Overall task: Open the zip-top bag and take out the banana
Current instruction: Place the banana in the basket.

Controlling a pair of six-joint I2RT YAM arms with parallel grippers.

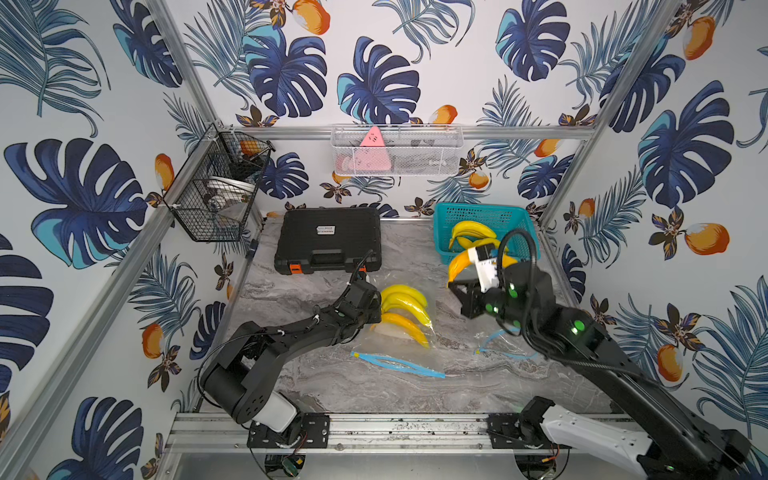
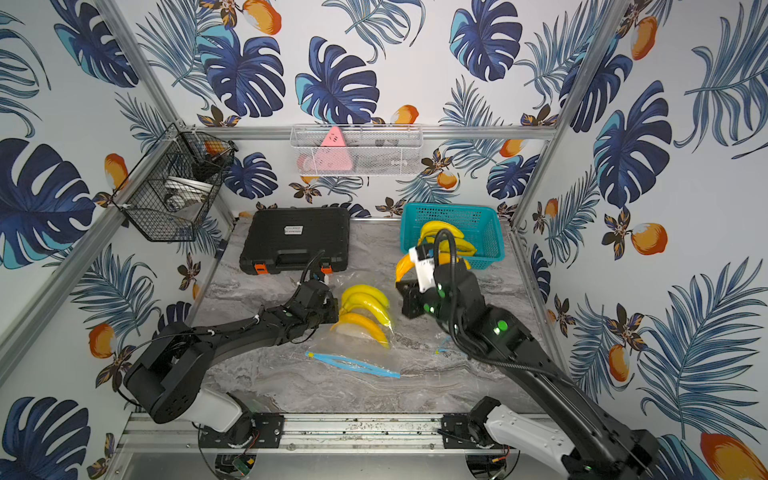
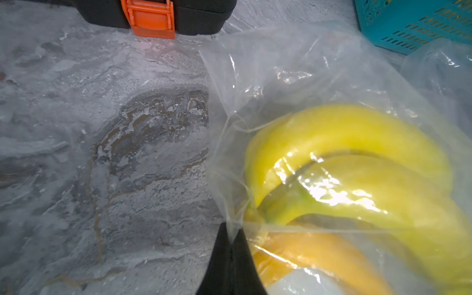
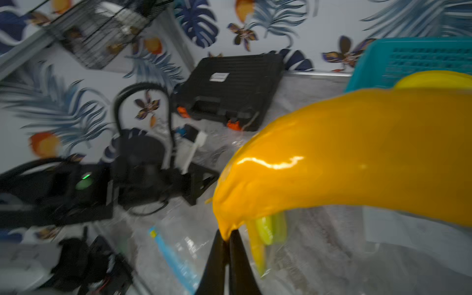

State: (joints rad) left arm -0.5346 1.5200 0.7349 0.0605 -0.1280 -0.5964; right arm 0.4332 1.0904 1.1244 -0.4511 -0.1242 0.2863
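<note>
**Top views.** 2 arms work over 1 grey table (image 1: 316,386).
- The left claw (image 1: 375,311) sits at the left edge of the bag (image 1: 374,345). Its jaws are hidden from above.
- The bag is clear and lies flat mid-table, with its blue zip (image 1: 397,365) toward the arm bases.
- Both top views show 1 yellow bunch (image 1: 405,301) in the bag, number of fruit unclear from here, and 1 orange fruit (image 1: 409,330) beside it.
- The right claw (image 1: 452,286) grips 1 orange banana (image 1: 456,266) by its lower tip. The banana is raised, outside the bag, and just in front of the teal basket (image 1: 515,232).
- The basket holds at least 2 yellow pieces (image 1: 471,228).
- 1 second bag (image 1: 503,349) lies partly under the right arm.
- 1 black case (image 1: 328,237) stands at the back, with 2 orange latches (image 2: 259,269).
- There are 2 wall racks, 1 black (image 1: 212,195) and 1 white (image 1: 397,151).

**Left wrist.** The left claw (image 3: 231,242) is pressed narrow, pinching the bag (image 3: 306,76) by its film partway along its left edge.
- The bunch (image 3: 344,132) counts 2 here, with the orange fruit (image 3: 319,252) alongside.
- 1 pale item shows at the frame edge and cannot be identified.
- 1 latch (image 3: 150,18) and 1 corner of the basket (image 3: 413,23) are in view.

**Right wrist (blurred).** The right claw (image 4: 227,240) is clamped narrow on the tip of the banana (image 4: 357,158).
- The banana fills much of the frame, in the air above the table.
- Behind it are 1 case (image 4: 229,89) with 2 latches (image 4: 233,125), 1 basket (image 4: 421,58), the left arm (image 4: 140,173) and 1 blue zip (image 4: 176,258)
</note>
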